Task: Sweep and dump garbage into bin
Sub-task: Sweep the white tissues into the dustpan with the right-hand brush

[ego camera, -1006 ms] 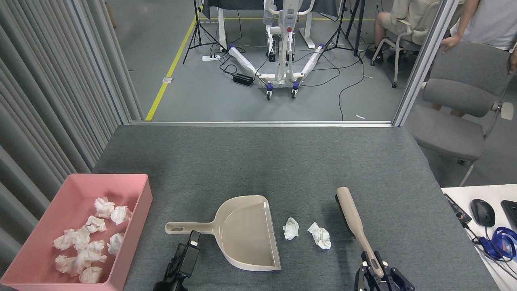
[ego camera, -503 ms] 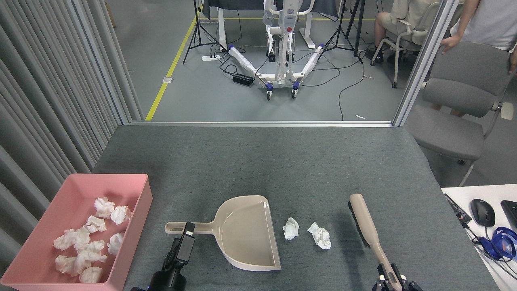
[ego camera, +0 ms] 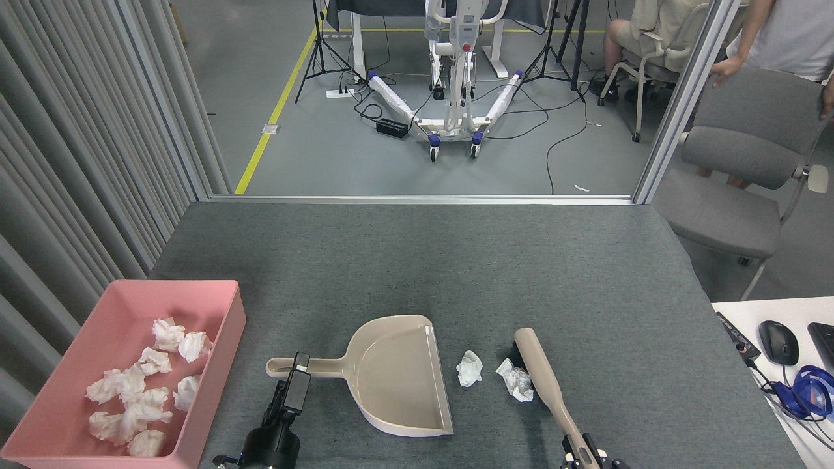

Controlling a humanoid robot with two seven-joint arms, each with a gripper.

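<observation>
A grey table (ego camera: 417, 260) carries everything here. Near its front edge, about the middle, a beige dustpan (ego camera: 397, 378) lies flat with its open mouth facing right and its handle pointing left. The left gripper (ego camera: 294, 384) sits at the end of that handle, right over it; seen end-on and dark, so I cannot tell whether it is closed on the handle or merely touching it.

Just right of the dustpan's mouth lie two tissue wads (ego camera: 469, 369) on the table, side by side. The left one is close to the pan's lip but apart from it. The right one touches the head of a beige brush (ego camera: 539, 374), which lies slanted, head away from the front edge and handle running down toward the front edge. The right gripper (ego camera: 584, 457) is barely in view at the front edge, at the end of the brush handle; its fingers seem to hold the handle, though only their tops show.

At the front left corner stands the pink bin (ego camera: 225, 326), upright, well apart from the dustpan. Inside it lie about ten more wads (ego camera: 140, 391), bunched toward its near and middle part.

Off the table's right side, a white desk (ego camera: 749, 312) holds a mouse (ego camera: 778, 342). A grey chair (ego camera: 743, 163) stands beyond the far right corner.
</observation>
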